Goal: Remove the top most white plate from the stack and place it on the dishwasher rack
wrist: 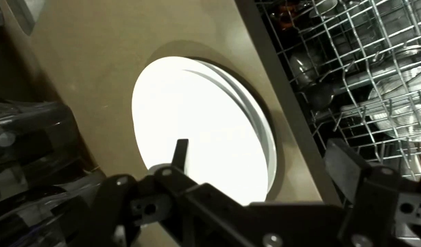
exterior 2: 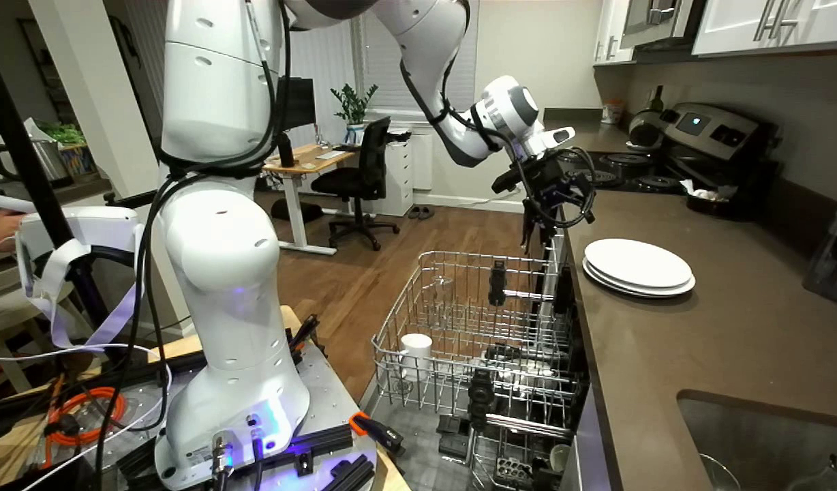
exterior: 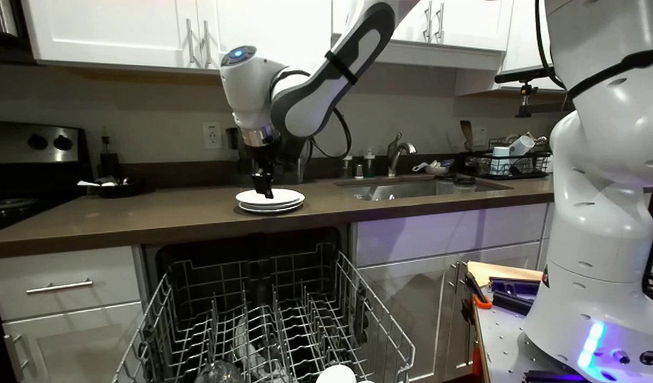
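Observation:
The top most white plate (exterior: 268,197) lies on the stack (exterior: 273,209) of white plates on the counter, set slightly off the plates below. It also shows in an exterior view (exterior 2: 636,262) and in the wrist view (wrist: 196,120). My gripper (exterior: 263,186) is open and empty; in the wrist view (wrist: 262,157) its fingers stand wide apart. One finger appears over the plate, the other over the rack beyond the counter edge. In an exterior view (exterior 2: 538,232) the gripper is above the counter's front edge, apart from the plates. The dishwasher rack (exterior: 377,301) is pulled out below the counter.
A white mug (exterior 2: 416,346) stands in the rack's outer corner, and glassware lies in the rack. The counter's front edge (wrist: 282,89) runs between stack and rack. A sink (exterior: 411,190) is beside the stack. A dark, clear-wrapped object (wrist: 35,137) stands behind the plates.

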`<state>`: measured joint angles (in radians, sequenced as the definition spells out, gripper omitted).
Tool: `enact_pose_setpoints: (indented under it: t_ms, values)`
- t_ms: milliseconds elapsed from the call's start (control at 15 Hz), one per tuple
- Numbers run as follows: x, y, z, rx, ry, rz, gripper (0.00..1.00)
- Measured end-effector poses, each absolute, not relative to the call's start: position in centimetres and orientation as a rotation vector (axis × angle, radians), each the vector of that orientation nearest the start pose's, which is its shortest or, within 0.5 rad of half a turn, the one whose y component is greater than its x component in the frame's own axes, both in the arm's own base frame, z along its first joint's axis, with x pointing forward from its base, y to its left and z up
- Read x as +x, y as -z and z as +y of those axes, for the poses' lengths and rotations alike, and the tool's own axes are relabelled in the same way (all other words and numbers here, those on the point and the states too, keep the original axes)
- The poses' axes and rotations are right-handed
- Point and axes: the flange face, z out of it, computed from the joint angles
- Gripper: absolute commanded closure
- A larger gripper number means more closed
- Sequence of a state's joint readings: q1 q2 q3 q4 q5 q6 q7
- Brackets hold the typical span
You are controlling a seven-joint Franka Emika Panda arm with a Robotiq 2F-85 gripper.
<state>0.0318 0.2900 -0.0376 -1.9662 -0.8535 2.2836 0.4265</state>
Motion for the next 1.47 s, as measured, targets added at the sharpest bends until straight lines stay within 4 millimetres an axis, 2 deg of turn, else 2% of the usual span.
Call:
enact_pose_setpoints:
  t_ms: [200, 400, 467, 600, 667, 733, 800, 933, 1000, 1067, 1133, 1333, 1400, 1467]
  values:
    - [63.3, -32.3, -3.9, 2.478, -0.219, 0.159, 0.0]
    - [64.8, -31.2, -4.5, 2.482, -0.251, 0.16, 0.02]
    - [65.2, -31.0, -4.4, 2.482, -0.267, 0.162, 0.03]
    - [65.9, -30.7, -3.9, 2.472, -0.29, 0.174, 0.16]
    - [66.2, -30.7, -3.5, 2.462, -0.3, 0.181, 0.26]
    - [66.4, -30.6, -3.1, 2.45, -0.309, 0.193, 0.3]
    - [66.7, -30.5, -2.6, 2.441, -0.319, 0.202, 0.3]
    - [67.0, -30.2, -1.8, 2.427, -0.33, 0.219, 0.4]
    - [67.1, -30.0, -1.5, 2.422, -0.332, 0.225, 0.36]
    - [67.2, -29.8, -1.4, 2.42, -0.331, 0.231, 0.43]
    - [67.3, -29.5, -1.2, 2.419, -0.329, 0.235, 0.4]
    - [67.3, -28.5, -1.3, 2.418, -0.311, 0.244, 0.42]
    - [67.3, -28.1, -1.4, 2.415, -0.303, 0.246, 0.52]
    - [67.2, -27.7, -1.6, 2.413, -0.295, 0.247, 0.47]
